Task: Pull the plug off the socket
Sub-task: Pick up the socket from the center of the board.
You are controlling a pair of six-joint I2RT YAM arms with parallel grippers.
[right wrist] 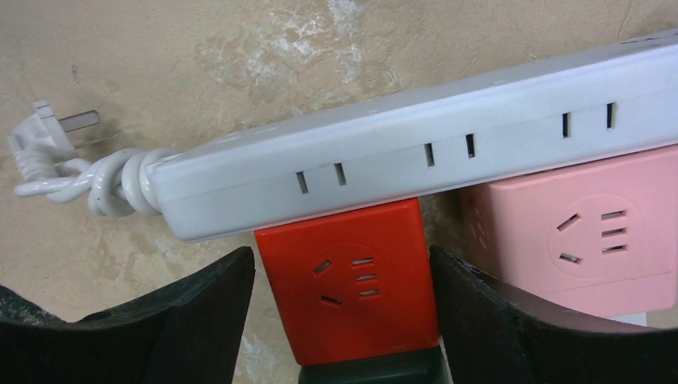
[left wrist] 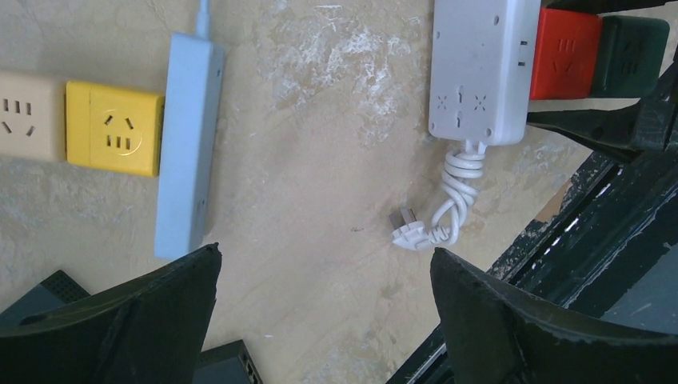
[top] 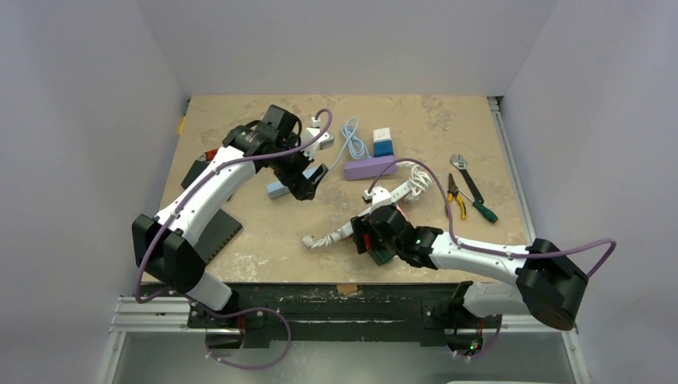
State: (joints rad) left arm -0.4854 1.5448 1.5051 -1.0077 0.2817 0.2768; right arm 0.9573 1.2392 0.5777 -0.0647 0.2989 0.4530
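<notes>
A red plug [right wrist: 352,272] sits in the side of a white socket strip [right wrist: 416,152], with a pink plug [right wrist: 576,232] beside it and a dark green block [right wrist: 376,370] stacked on the red one's outer end. My right gripper [right wrist: 342,250] straddles the red plug, its fingers close on both sides with a thin gap showing on the left. In the top view this gripper [top: 376,240] is low over the strip [top: 397,192]. My left gripper [left wrist: 326,264] hangs open above bare table, farther left [top: 308,186]. The strip [left wrist: 480,64] and red plug [left wrist: 565,52] also show in the left wrist view.
The strip's own coiled cord and plug [left wrist: 409,232] lie loose. A light blue strip [left wrist: 185,144] and a yellow adapter [left wrist: 116,128] lie under the left arm. A purple strip [top: 369,168], pliers [top: 457,196] and a wrench [top: 462,172] lie at the back right. A black block [top: 220,232] lies left.
</notes>
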